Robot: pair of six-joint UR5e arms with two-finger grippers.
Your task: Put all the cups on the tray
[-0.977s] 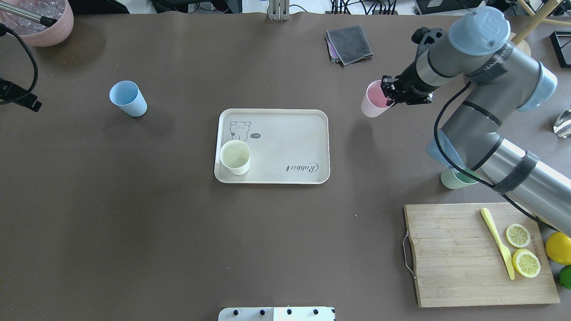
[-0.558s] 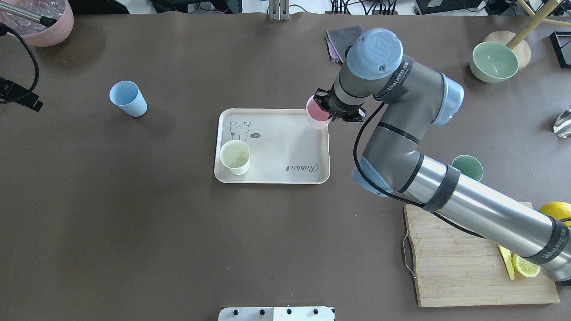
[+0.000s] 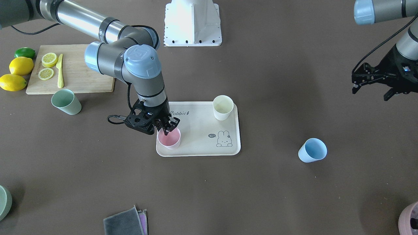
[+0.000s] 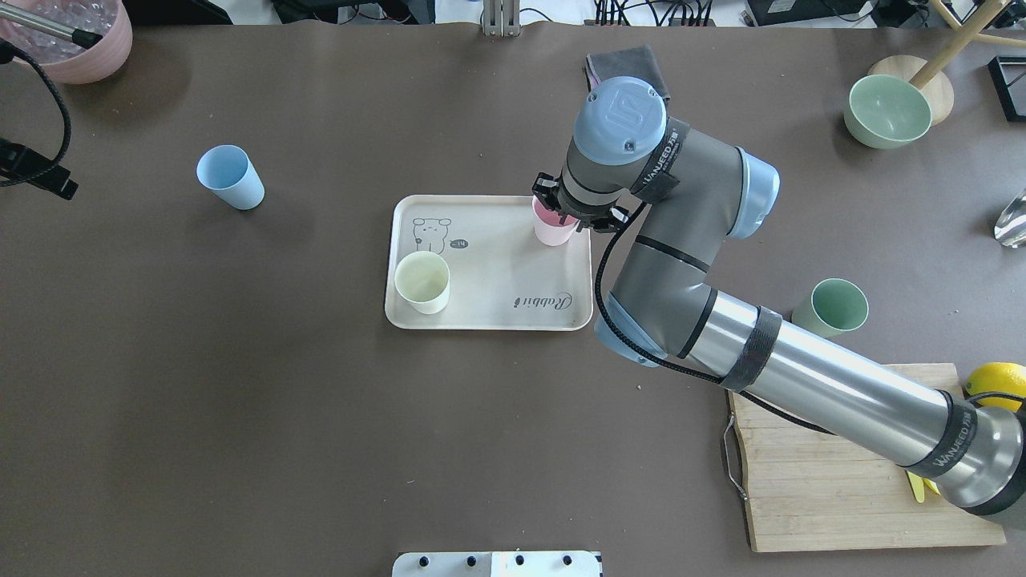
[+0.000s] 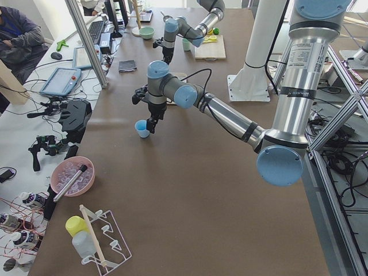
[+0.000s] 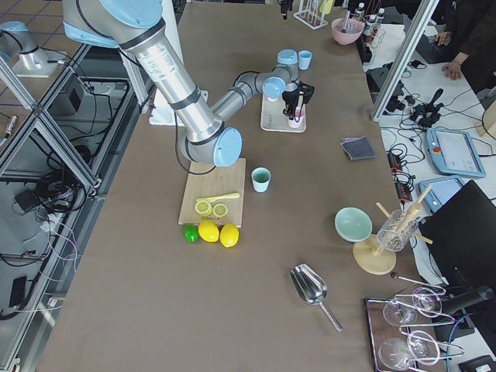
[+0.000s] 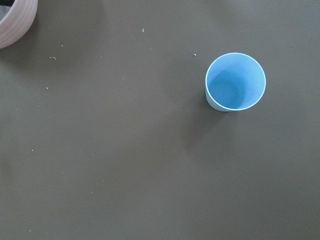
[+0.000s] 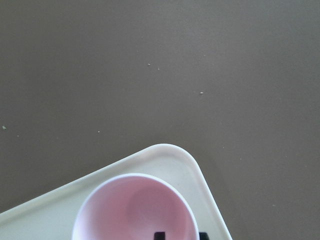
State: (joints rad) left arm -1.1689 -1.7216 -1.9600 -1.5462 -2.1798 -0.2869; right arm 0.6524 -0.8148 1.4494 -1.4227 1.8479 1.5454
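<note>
My right gripper [image 3: 166, 129] is shut on the rim of the pink cup [image 4: 550, 230], one finger inside it and one outside. The cup is low at the far right corner of the beige tray [image 4: 497, 264]; the right wrist view shows the cup [image 8: 132, 210] just inside the tray rim [image 8: 185, 159]. The cream cup [image 4: 422, 282] stands on the tray's near left part. The blue cup [image 4: 231, 176] stands on the table to the left, well to the right of my open, empty left gripper [image 3: 371, 91]; it also shows in the left wrist view [image 7: 235, 82]. The mint green cup [image 4: 834, 308] stands right of the tray.
A wooden cutting board [image 4: 809, 473] with lemon slices and a yellow knife lies at the near right, lemons [image 3: 20, 66] beside it. A green bowl [image 4: 886, 110] stands at the far right, a grey cloth [image 3: 125, 223] at the far middle, a pink bowl [image 4: 76, 44] in the far left corner.
My right arm has carried the pink cup leftward from the table right of the tray to the tray's far right corner and lowered it. The left arm has not moved.
</note>
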